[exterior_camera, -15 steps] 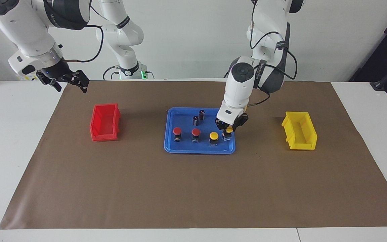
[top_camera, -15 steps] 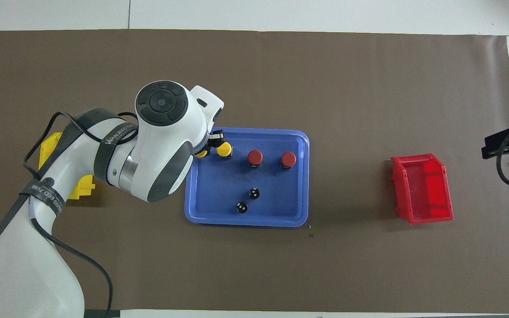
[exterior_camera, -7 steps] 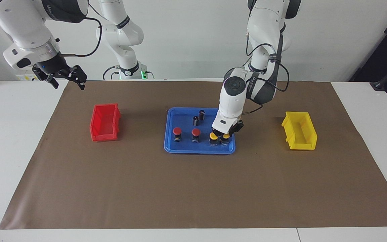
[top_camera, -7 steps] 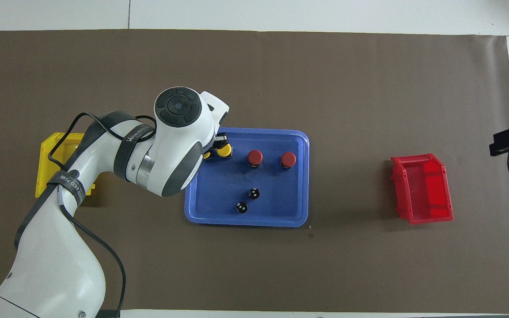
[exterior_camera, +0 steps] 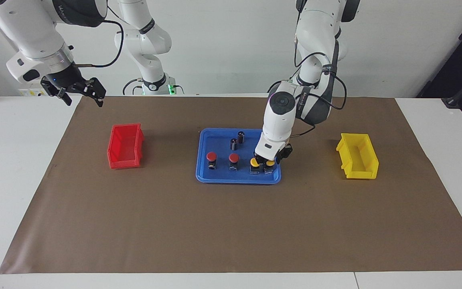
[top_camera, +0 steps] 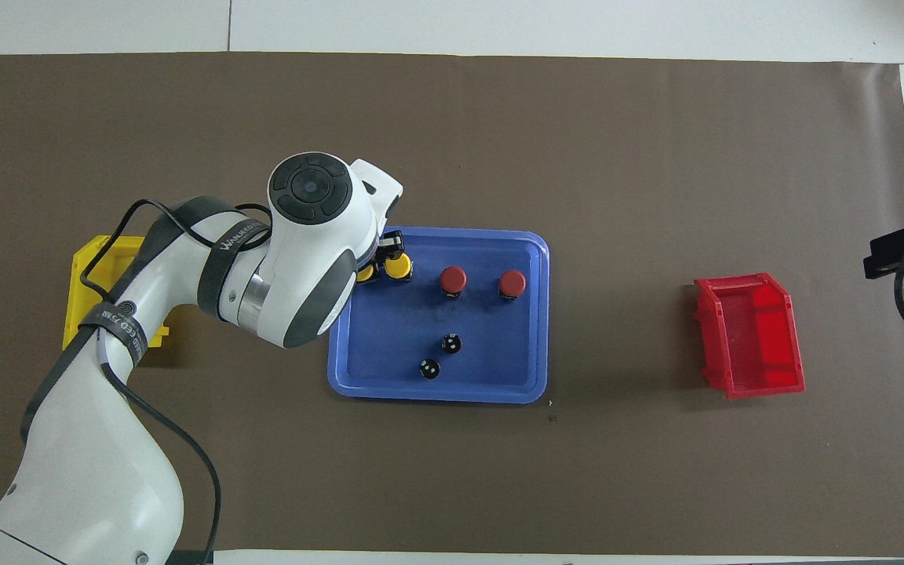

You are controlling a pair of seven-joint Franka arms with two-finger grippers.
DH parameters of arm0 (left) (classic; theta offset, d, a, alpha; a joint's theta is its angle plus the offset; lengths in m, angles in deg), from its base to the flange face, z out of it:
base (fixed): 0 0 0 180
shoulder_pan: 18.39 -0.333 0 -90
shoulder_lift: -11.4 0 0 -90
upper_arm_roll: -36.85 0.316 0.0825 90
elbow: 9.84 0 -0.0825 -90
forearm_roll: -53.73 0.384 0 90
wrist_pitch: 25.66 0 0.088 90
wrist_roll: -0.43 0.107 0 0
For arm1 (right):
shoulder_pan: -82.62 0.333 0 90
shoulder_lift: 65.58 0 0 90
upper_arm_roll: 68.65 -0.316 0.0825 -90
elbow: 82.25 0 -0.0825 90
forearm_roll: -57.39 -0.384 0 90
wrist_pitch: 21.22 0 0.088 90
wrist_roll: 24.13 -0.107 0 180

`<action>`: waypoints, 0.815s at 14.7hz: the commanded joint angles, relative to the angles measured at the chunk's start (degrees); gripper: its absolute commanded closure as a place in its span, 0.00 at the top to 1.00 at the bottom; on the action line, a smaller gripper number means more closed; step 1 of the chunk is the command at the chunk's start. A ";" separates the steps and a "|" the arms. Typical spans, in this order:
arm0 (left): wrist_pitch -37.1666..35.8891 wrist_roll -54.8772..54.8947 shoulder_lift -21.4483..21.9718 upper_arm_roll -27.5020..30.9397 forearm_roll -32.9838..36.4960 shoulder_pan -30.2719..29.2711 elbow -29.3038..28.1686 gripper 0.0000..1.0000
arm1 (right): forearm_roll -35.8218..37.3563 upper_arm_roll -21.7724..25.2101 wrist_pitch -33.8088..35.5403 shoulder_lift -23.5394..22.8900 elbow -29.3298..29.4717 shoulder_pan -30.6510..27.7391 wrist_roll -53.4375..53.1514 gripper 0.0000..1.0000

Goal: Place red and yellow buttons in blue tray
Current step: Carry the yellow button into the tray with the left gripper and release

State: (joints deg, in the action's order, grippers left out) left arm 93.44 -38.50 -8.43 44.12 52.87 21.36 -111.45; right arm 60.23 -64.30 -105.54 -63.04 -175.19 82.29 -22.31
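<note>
Brown mat: L arm hides blue tray (top_camera: 534, 314) corner (yellow-button end).

Two red buttons (exterior_camera: 211, 156) (exterior_camera: 234, 157) and two yellow buttons (exterior_camera: 255, 162) (exterior_camera: 270, 163) are standing in a row in one blue tray (exterior_camera: 219, 177). Two dark cylinders (exterior_camera: 234, 143) (exterior_camera: 241, 136) are standing in that same tray. One red bin (exterior_camera: 125, 146) and one yellow bin (exterior_camera: 357, 155) are sitting on one brown mat (exterior_camera: 231, 224). Two robot arms are showing, each carrying one gripper.
</note>
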 commanded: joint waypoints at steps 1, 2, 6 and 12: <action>-4.74 0.08 1.72 0.38 -0.63 -0.12 2.46 0.67 | 0.32 0.04 0.99 0.27 0.31 -0.02 0.72 1.00; -6.06 0.17 2.07 0.56 -0.63 -0.20 3.43 0.67 | 0.32 -0.05 0.99 0.27 0.31 0.07 0.72 1.00; -11.42 0.35 4.88 1.08 -0.54 -1.60 5.63 0.78 | 0.41 -0.05 0.99 0.36 0.31 0.07 0.63 1.00; -26.62 13.33 4.98 1.08 0.43 -9.69 16.35 1.00 | 0.41 -0.05 0.90 0.36 0.31 0.33 0.46 1.00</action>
State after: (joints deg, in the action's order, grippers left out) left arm 72.15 -30.60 -1.94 45.33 53.02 14.50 -99.46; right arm 60.23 -64.33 -105.53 -63.04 -175.18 82.48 -22.31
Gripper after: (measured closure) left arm 0.000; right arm 0.000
